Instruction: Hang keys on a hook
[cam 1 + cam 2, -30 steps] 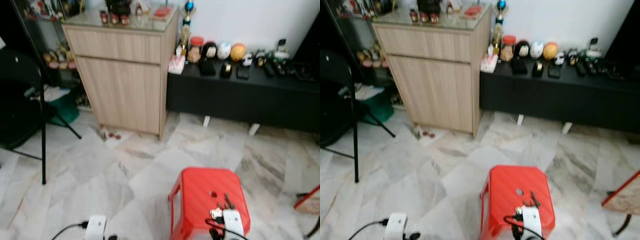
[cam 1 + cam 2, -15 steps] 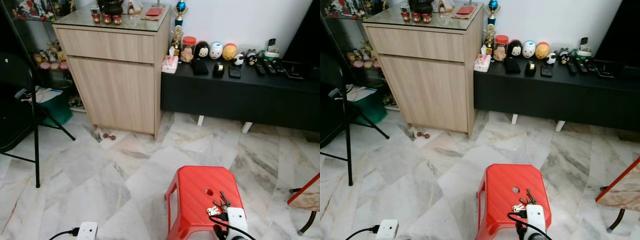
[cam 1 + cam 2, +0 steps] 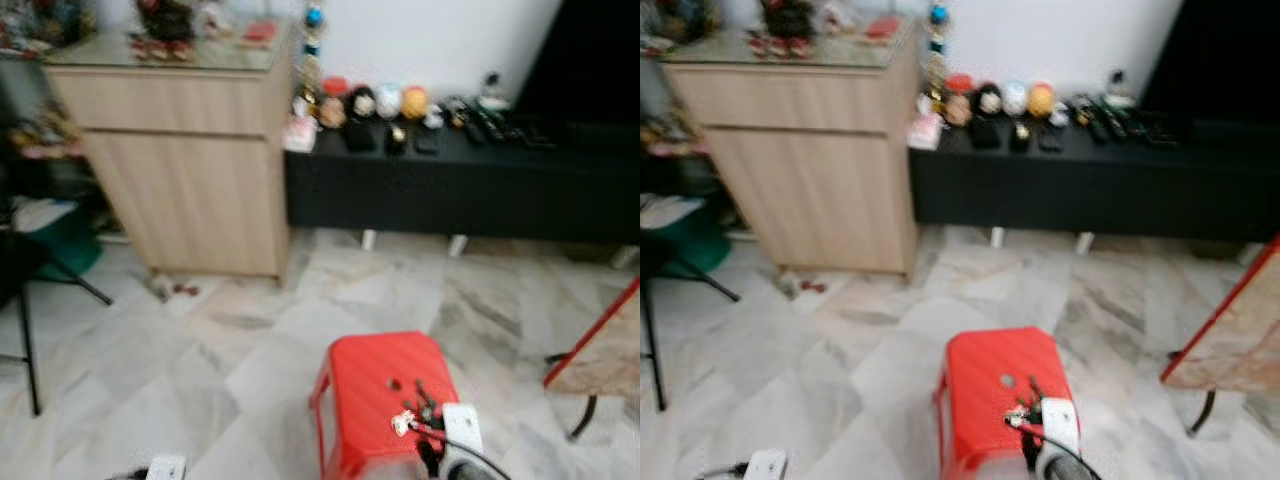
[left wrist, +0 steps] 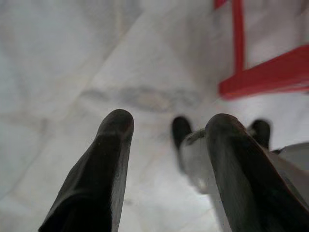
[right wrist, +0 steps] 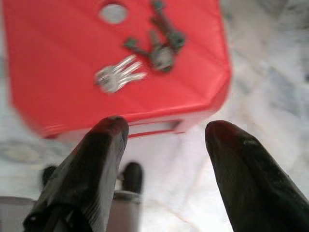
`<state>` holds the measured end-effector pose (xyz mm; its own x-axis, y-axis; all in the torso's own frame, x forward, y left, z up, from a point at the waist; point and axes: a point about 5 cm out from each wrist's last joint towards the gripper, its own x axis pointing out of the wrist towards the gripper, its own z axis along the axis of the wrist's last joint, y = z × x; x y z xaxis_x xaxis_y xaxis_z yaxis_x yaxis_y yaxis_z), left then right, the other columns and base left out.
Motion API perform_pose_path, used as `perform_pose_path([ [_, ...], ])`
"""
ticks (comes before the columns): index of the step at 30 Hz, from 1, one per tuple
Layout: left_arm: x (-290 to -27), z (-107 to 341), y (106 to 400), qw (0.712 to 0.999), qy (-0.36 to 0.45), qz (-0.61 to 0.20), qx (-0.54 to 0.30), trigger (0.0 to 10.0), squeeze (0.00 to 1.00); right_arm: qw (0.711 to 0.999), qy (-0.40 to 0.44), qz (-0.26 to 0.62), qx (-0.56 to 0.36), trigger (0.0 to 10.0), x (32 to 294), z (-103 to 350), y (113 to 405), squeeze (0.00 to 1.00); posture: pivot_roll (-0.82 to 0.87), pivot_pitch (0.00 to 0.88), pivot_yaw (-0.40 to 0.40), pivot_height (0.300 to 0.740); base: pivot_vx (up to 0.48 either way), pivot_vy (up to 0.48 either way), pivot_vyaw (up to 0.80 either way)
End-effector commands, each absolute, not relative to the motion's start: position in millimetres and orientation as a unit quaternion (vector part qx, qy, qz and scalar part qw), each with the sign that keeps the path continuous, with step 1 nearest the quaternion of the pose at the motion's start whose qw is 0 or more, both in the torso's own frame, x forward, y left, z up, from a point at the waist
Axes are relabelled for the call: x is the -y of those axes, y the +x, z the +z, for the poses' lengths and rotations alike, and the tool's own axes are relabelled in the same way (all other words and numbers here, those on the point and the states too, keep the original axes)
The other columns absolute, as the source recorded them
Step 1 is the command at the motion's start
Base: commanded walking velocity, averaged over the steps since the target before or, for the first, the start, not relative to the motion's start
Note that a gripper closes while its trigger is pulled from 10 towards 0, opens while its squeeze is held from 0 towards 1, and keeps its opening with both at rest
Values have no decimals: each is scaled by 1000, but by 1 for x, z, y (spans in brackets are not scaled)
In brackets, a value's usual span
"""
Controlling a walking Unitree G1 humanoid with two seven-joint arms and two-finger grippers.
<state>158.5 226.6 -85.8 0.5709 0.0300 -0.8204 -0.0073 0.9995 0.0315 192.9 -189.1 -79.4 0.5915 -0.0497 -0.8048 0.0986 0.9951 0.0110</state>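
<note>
A bunch of keys (image 5: 140, 63), some silver and some dark, lies on top of the red plastic stool (image 5: 53, 58), beside its round hole. From the head the keys (image 3: 415, 410) sit at the stool's (image 3: 365, 385) near right corner. My right gripper (image 5: 166, 130) hovers open just off the stool's near edge, short of the keys, with nothing between its fingers. My left gripper (image 4: 169, 123) hangs open over the marble floor, with a red stool leg (image 4: 270, 72) nearby.
A wooden cabinet (image 3: 180, 170) stands at the back left. Beside it a low black bench (image 3: 480, 190) carries figurines and remotes. A red-framed object (image 3: 600, 350) leans at the right, a black chair leg (image 3: 25, 340) stands at the left, and a white part of my left arm shows above the floor.
The head camera has swung to the right, so the whole scene has shifted left and blurred. The keys still lie on the stool.
</note>
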Motion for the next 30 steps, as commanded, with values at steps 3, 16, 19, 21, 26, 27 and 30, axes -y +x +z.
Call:
perform_pose_path([
  [3,-233,-90,145,875,16,22,-482,10000,0,899,36,-33,-434,10000,180,-75,203,0,67,0,-50,740,192,0,0],
  [16,-232,-91,143,874,17,22,-485,10000,0,903,32,-27,-429,10000,176,-73,208,0,66,0,-50,740,0,0,0],
  [19,-234,-91,142,874,16,23,-484,10000,0,902,28,-28,-430,10000,177,-73,208,0,66,0,-50,740,0,0,0],
  [21,-235,-91,142,874,15,23,-485,10000,0,903,29,-29,-428,10000,177,-72,208,0,66,0,-50,740,0,0,0],
  [26,-234,-91,141,874,15,23,-485,10000,0,909,31,-31,-415,10000,180,-70,211,0,66,0,-51,740,0,0,0],
  [27,-234,-91,141,874,15,23,-485,10000,0,911,34,-32,-409,10000,180,-69,212,0,66,0,-51,740,0,0,0],
  [30,-232,-92,141,874,15,22,-485,10000,0,918,43,-34,-393,10000,181,-67,214,0,64,0,-54,740,0,0,0],
])
